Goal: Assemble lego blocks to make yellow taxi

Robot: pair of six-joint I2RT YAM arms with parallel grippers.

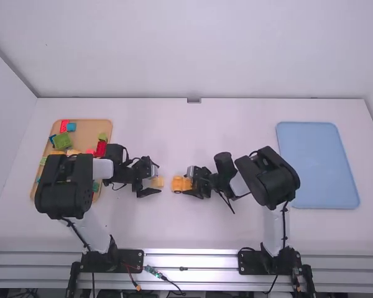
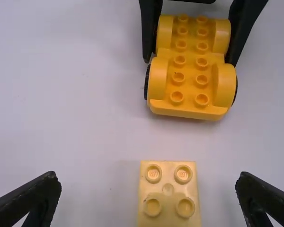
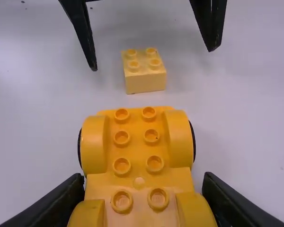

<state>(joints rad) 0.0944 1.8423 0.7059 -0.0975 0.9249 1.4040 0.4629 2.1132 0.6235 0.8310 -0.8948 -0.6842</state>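
Here's the wide white tabletop (image 1: 248, 127), a flat light-blue rectangular tray (image 1: 317, 164) over on the right, and a tan tray (image 1: 89, 133) of colourful plastic blocks (image 1: 62, 141) on the left. Mid-table, the right claw (image 1: 188, 182) has a grip on the studded orange-yellow plastic car base (image 2: 190, 71), black wheels at its sides! And the left claw (image 1: 157, 178) is wide open, fingers either side of the little pale-yellow four-stud plastic brick (image 2: 168, 189), which sits on the tabletop near the base's end.
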